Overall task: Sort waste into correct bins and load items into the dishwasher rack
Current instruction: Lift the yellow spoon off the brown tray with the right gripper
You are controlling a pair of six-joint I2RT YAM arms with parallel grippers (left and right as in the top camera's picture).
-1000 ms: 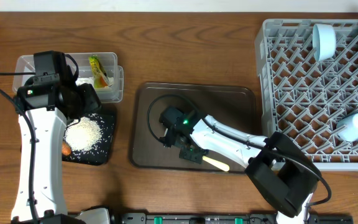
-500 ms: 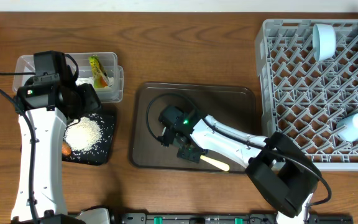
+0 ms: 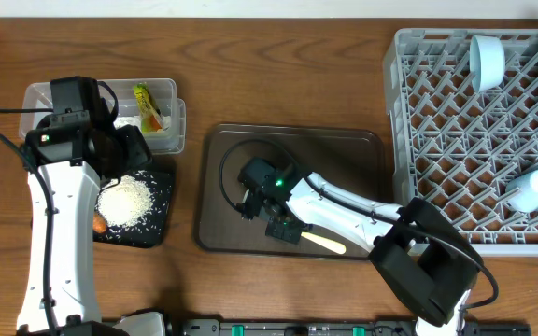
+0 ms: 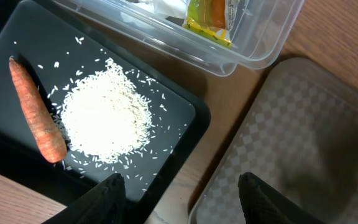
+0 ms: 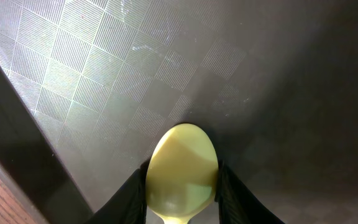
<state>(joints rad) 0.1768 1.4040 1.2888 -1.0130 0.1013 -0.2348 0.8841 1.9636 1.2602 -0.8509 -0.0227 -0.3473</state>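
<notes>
Brown wooden worktop, with a dark serving tray at centre frame. Low on it, the right gripper is clamped on the bowl of the cream spoon, probably to lift it to the rack at right. The left gripper hangs apart and empty over the edge of the black tray, which holds the rice and carrot. The print on the snack packet is too small to read.

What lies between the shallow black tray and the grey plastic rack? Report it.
Overhead: the brown rectangular serving tray, with the cream plastic spoon on it.
</notes>
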